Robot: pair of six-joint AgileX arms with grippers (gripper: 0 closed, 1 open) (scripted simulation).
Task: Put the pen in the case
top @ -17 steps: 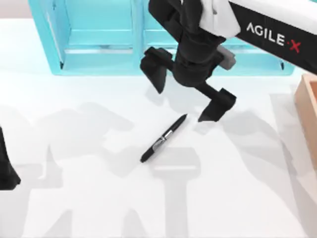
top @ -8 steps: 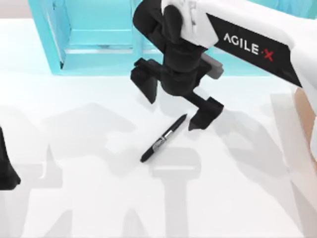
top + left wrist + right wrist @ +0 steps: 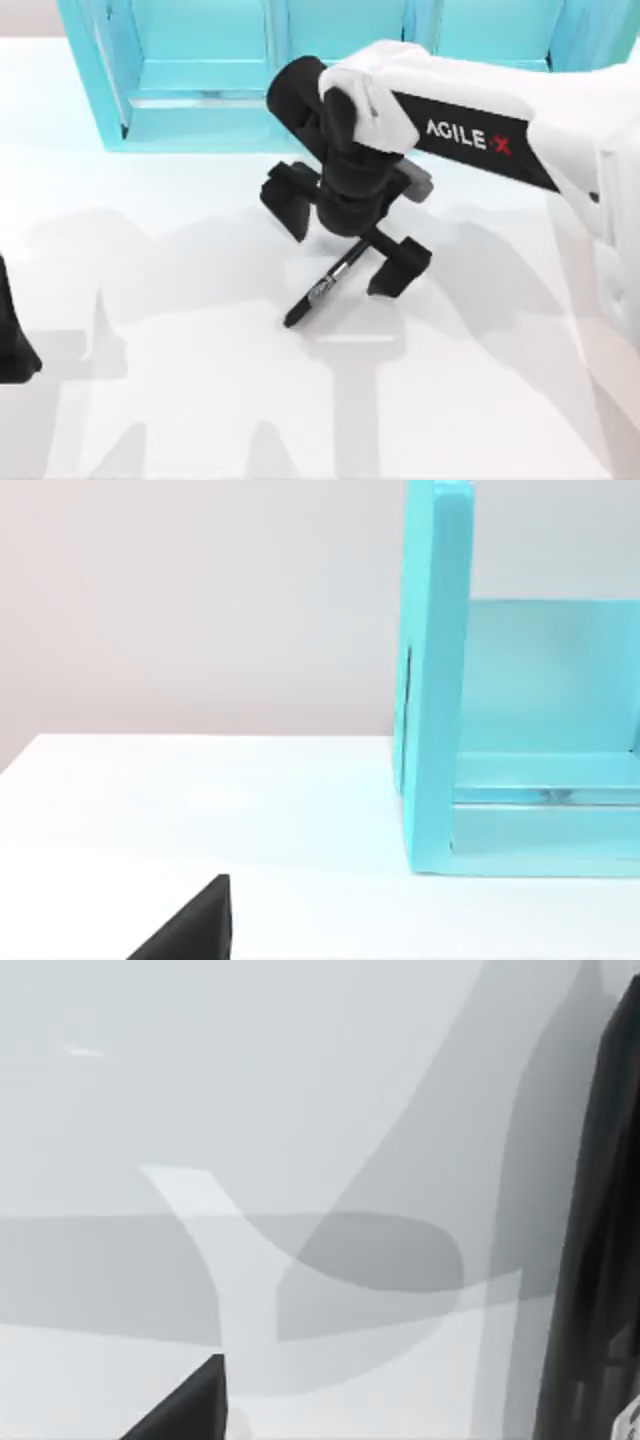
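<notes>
In front of the turquoise case (image 3: 200, 120), the pen (image 3: 322, 290) lies flat on the white table (image 3: 180, 400), angled with its far end under the right gripper (image 3: 345, 235), whose fingers are spread wide to either side of that end without pinching it. The right wrist view gives only a dark shaft at its edge, likely the pen (image 3: 600, 1240), over crossing shadows. The left wrist view adds the case's side wall (image 3: 435, 680); the left gripper (image 3: 12, 345) sits parked well left of the pen, finger state indeterminate.
</notes>
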